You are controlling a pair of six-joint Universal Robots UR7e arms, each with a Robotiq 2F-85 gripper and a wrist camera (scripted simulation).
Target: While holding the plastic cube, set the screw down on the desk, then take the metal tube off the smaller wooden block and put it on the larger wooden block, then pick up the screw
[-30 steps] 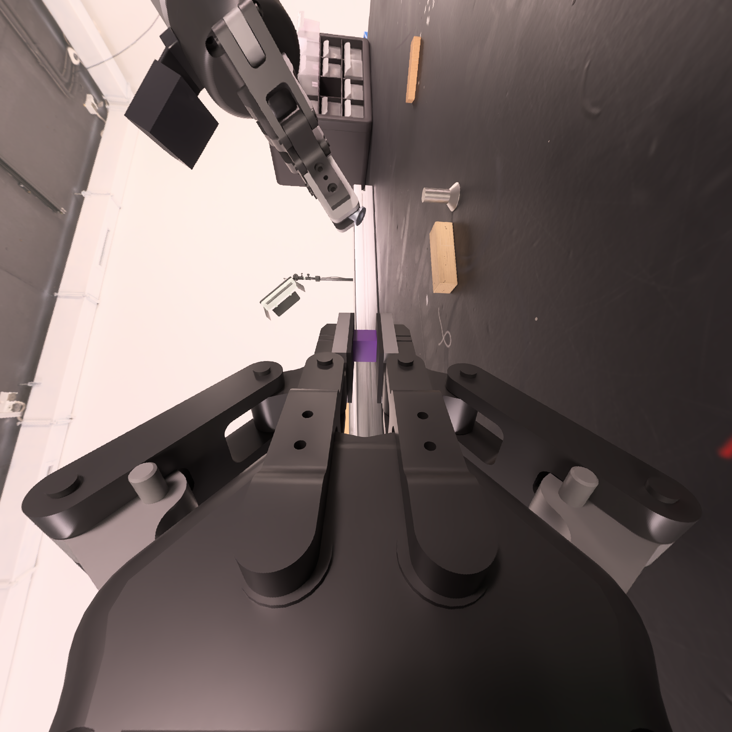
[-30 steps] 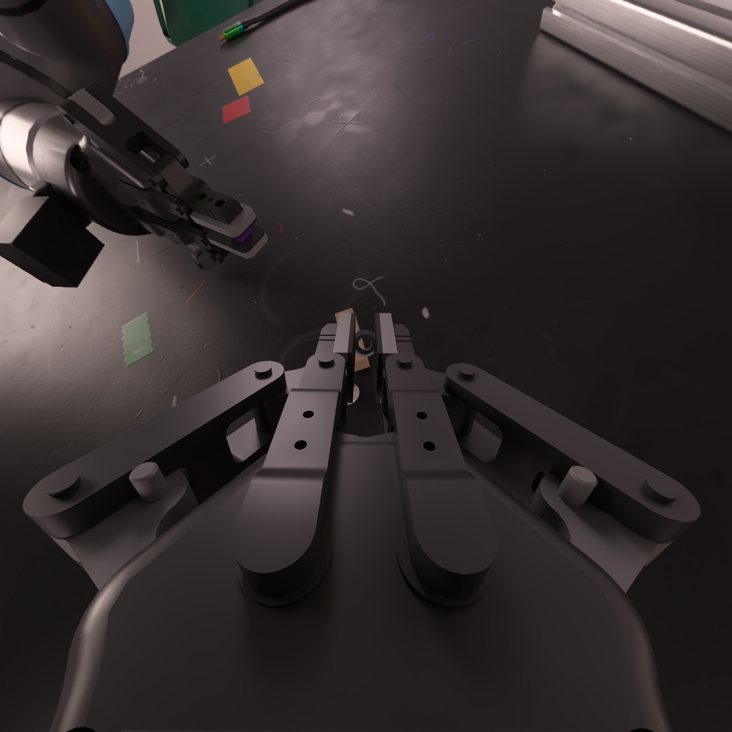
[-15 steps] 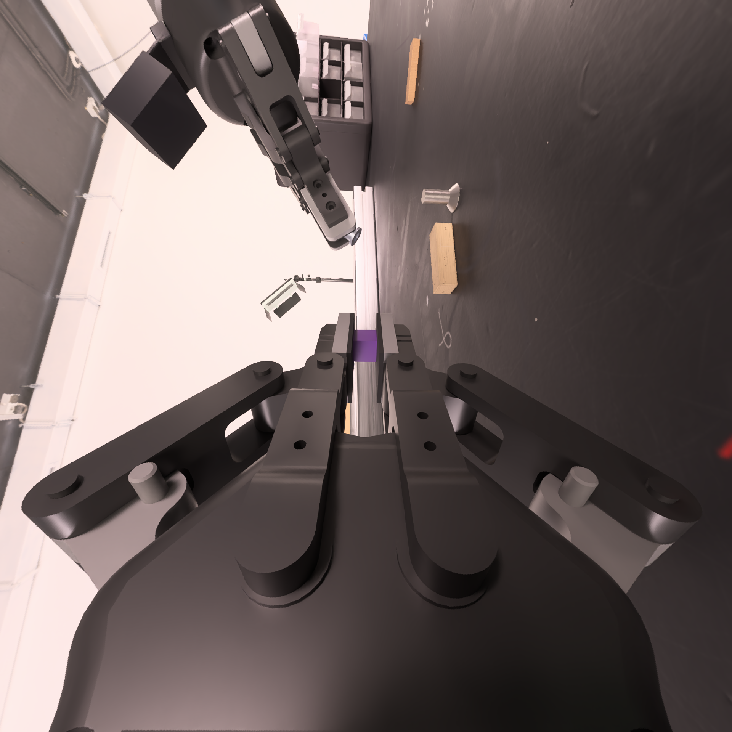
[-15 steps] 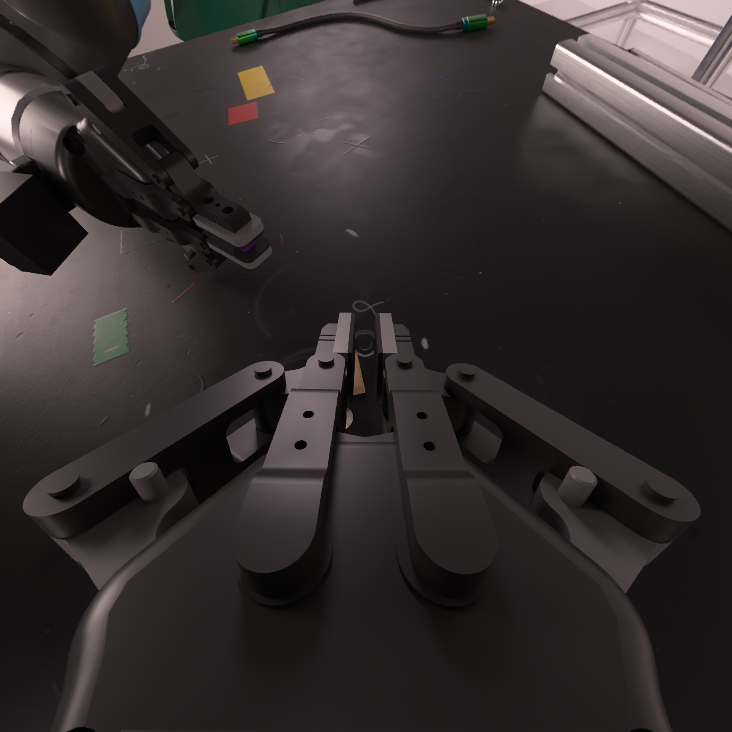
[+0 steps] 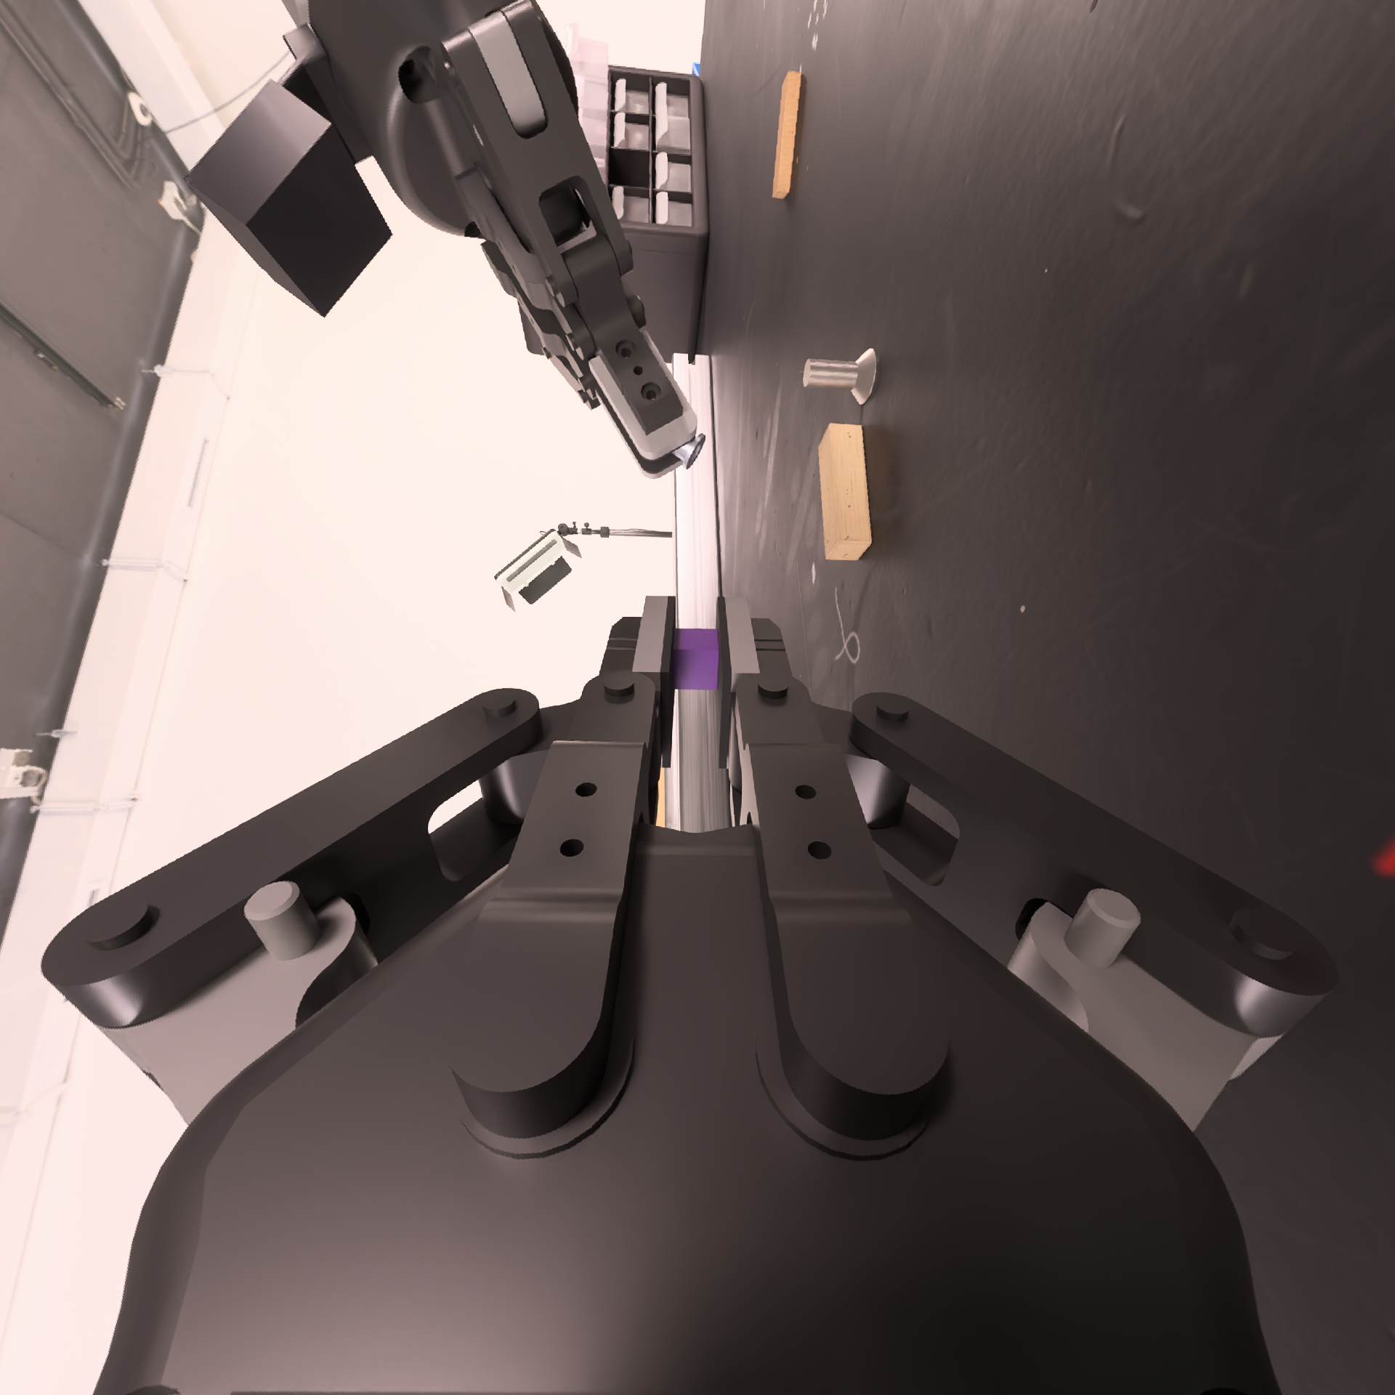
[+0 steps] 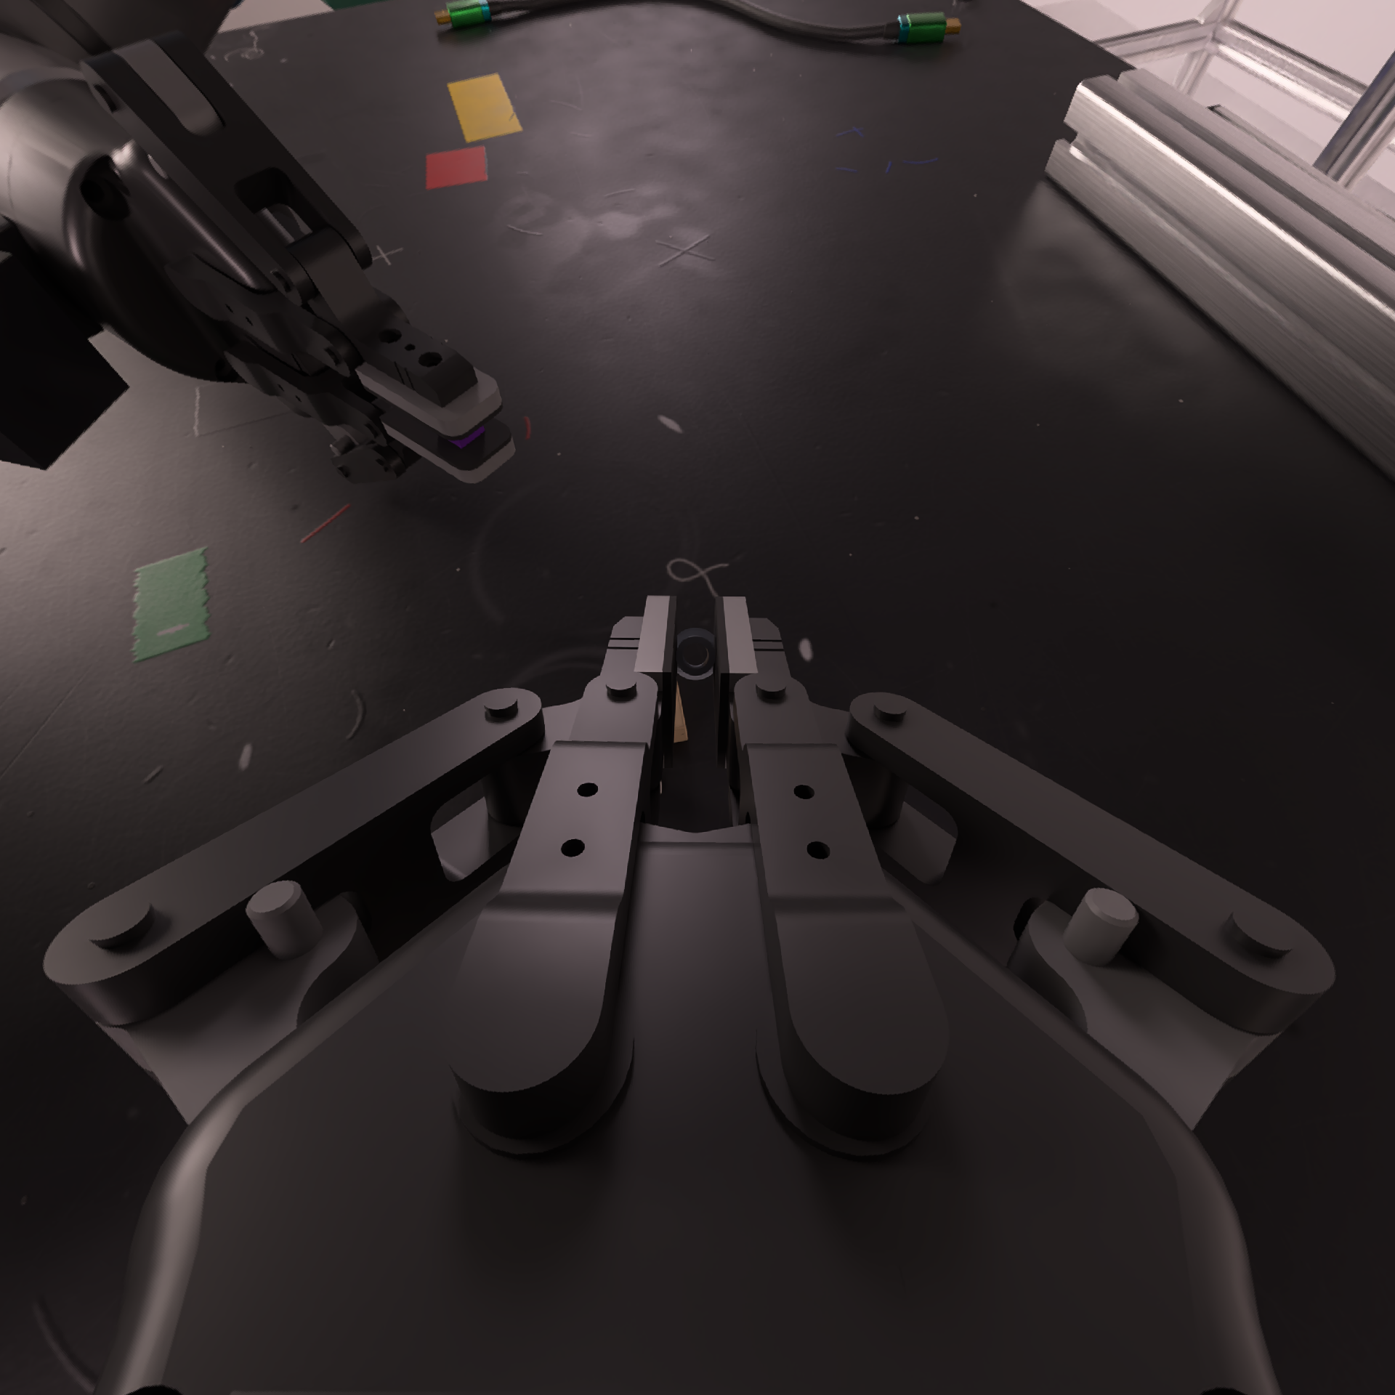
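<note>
My left gripper (image 5: 694,634) is shut on the purple plastic cube (image 5: 694,660) and holds it above the desk; it also shows in the right wrist view (image 6: 472,441). My right gripper (image 6: 696,634) is shut on a small round metal tube (image 6: 694,657), seen end-on, in the air above the desk. In the left wrist view the right gripper (image 5: 672,453) hangs beside the smaller wooden block (image 5: 845,491). The screw (image 5: 842,375) stands head-down on the desk just beyond that block. The larger, flat wooden block (image 5: 786,136) lies farther off.
A dark drawer box (image 5: 657,151) stands at the desk's far edge. An aluminium rail (image 6: 1208,249) runs along one side. A cable with green plugs (image 6: 679,15) lies at the far end. Yellow (image 6: 483,106), red (image 6: 456,166) and green (image 6: 170,604) patches mark the desk.
My right gripper has sunk slightly and tilted with the tube, so more of the far desk shows. In the left wrist view it has come a little nearer. The left gripper has not moved.
</note>
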